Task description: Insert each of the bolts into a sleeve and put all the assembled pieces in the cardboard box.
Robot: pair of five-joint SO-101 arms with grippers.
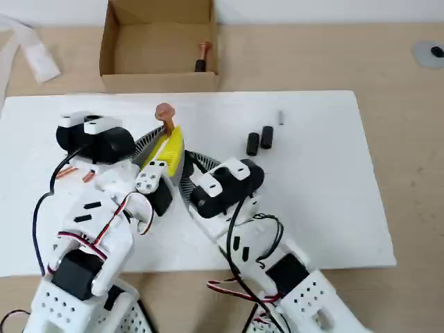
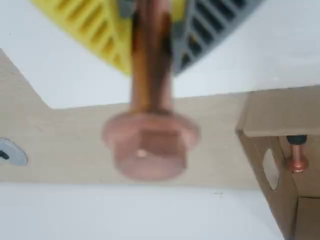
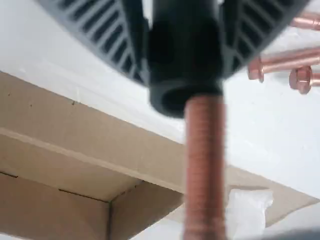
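Left gripper [image 2: 150, 60] clamps the copper bolt [image 2: 150, 135] by its shank; right gripper [image 3: 185, 70] grips a black sleeve [image 3: 182, 97] with the bolt's threaded end in its mouth.

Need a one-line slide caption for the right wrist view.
Right jaws clamp a black sleeve, copper bolt tip-first at its open end, cardboard box behind.

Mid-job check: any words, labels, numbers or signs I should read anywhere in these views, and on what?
None can be read.
Box: plain cardboard, no print showing.
Bolt and sleeve: no markings visible.
White board: blank.
Grey disc on the table: a dark mark, no letters or digits.
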